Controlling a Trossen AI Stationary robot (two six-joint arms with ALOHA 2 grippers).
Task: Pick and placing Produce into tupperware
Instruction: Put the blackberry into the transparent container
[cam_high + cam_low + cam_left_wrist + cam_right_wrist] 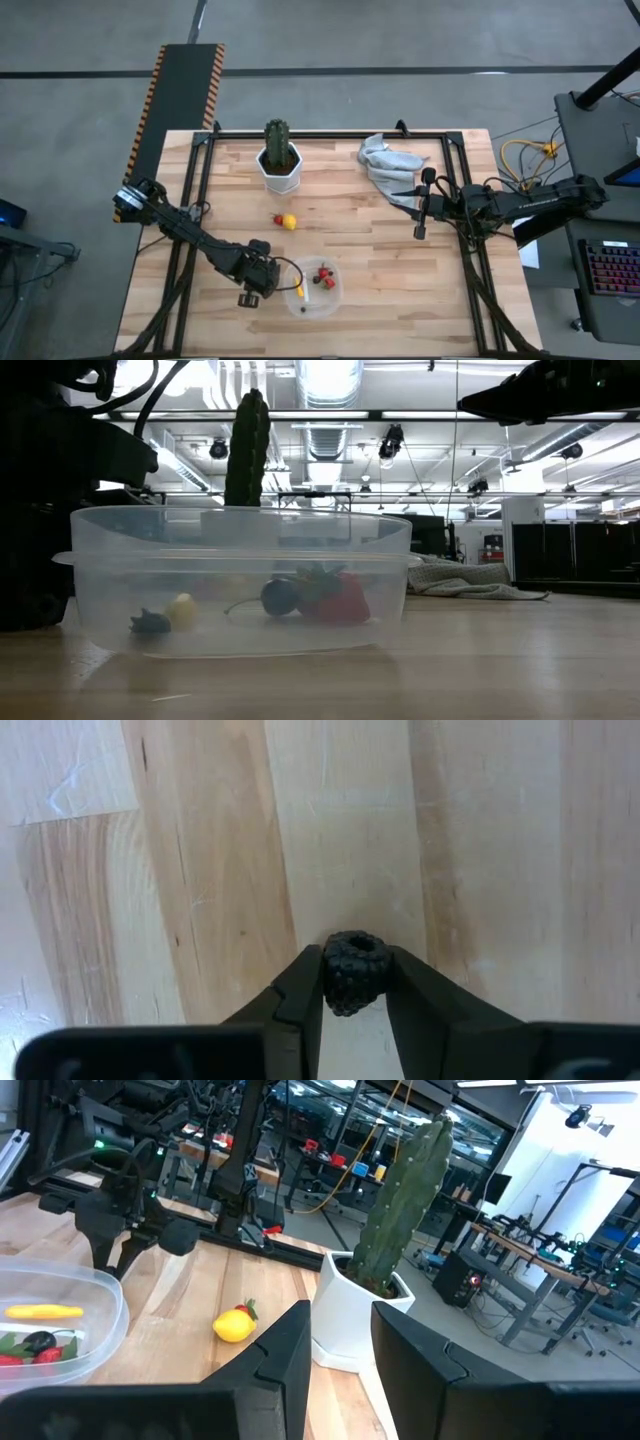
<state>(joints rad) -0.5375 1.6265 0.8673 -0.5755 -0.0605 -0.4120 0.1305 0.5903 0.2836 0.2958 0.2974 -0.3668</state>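
My left gripper [249, 297] points down at the wooden table just left of the tupperware [316, 289], shut on a small black berry [353, 970]. The clear tupperware holds red strawberries [325, 276], a yellow sliver [299, 290] and a dark berry [280, 597]. A yellow lemon [289, 222] with a small red piece [278, 219] beside it lies on the table in front of the cactus pot. My right gripper [420, 210] hangs open and level at the table's right side, with nothing between its fingers [340, 1350]. My left gripper pinches the black berry's two sides [330, 982] between its two fingers. The fingers come from above, pointing steeply down. The berry's hollow end faces up, with the table's boards right behind it; whether it is lifted clear, I cannot tell.
A green cactus in a white pot [279, 160] stands at the far middle. A crumpled grey cloth [388, 165] lies at the far right. Bare wood [400, 290] stretches right of the tupperware.
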